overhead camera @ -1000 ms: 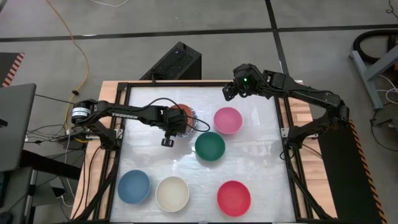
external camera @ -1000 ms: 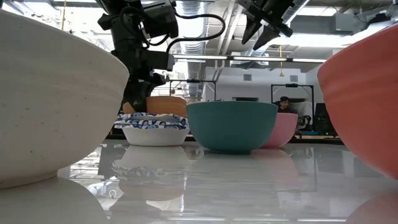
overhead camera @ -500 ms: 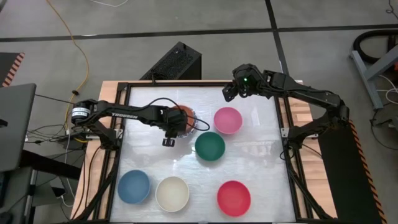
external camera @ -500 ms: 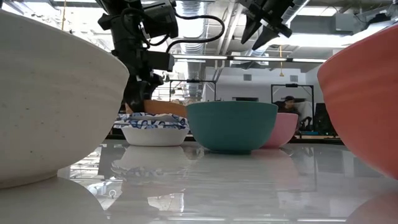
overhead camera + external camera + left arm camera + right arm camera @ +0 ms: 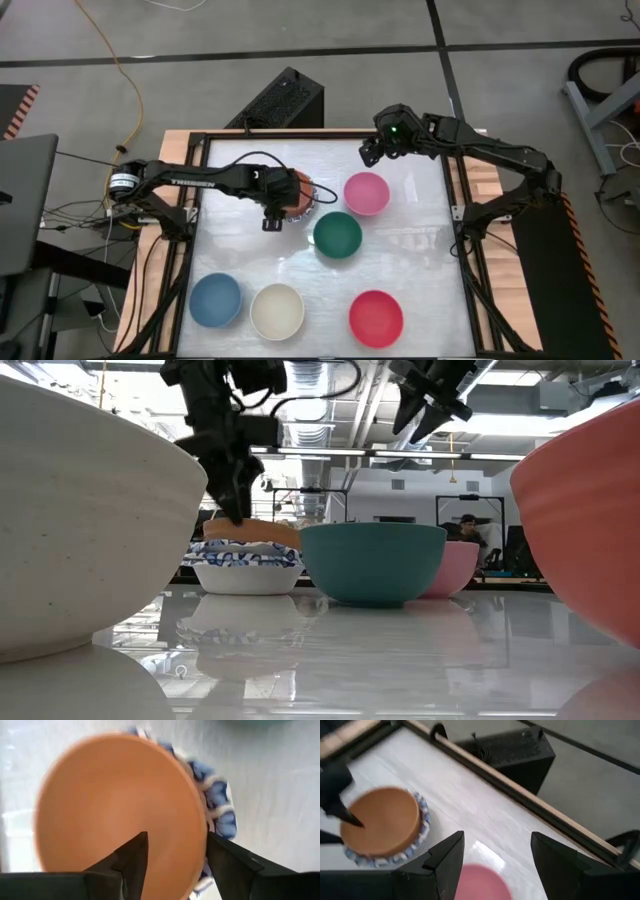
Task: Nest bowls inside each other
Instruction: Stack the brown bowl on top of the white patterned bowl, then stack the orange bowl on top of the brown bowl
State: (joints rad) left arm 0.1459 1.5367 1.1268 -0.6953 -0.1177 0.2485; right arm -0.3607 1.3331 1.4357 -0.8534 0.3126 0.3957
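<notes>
A white glossy table top (image 5: 420,290) sits in a black frame with wooden edges (image 5: 487,185). Off the table at 12 o'clock, a black perforated box (image 5: 283,98) stands on the grey floor. A yellow cable (image 5: 128,75) runs across the floor at 10 o'clock. A grey laptop-like slab (image 5: 25,200) lies at 9 o'clock. In the low view, a seated person (image 5: 466,532) appears in the room beyond.

You've got seven visible round bowls: one plain orange (image 5: 291,187) nested in a white blue-patterned-rim bowl (image 5: 309,197), one pink (image 5: 366,193), one dark green (image 5: 337,235), one blue (image 5: 215,300), one cream (image 5: 277,311), one red (image 5: 376,318).
</notes>
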